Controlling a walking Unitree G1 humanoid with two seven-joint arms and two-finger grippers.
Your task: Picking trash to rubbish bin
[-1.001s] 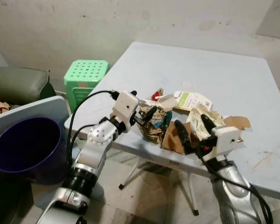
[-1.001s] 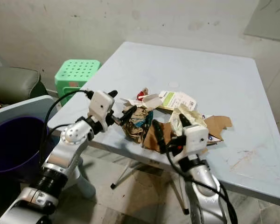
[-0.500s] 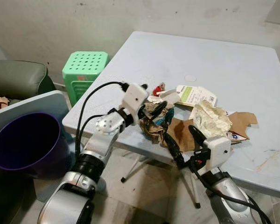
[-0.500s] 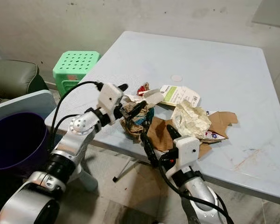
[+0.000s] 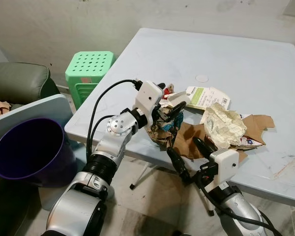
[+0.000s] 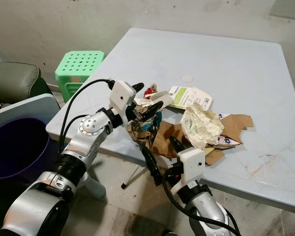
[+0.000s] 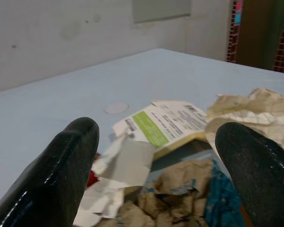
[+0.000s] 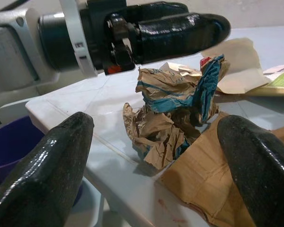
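A light, soft crumpled brown-and-blue paper wad (image 5: 163, 132), likely best pinched at its bulging middle, lies at the pale blue table's (image 5: 246, 64) near edge below the left gripper's (image 5: 168, 104) spread fingers, crowded by torn brown cardboard (image 5: 189, 140), while the right gripper (image 5: 189, 160), fingers parted and empty, is held just off that edge, the purple rubbish bin (image 5: 27, 152) well apart.
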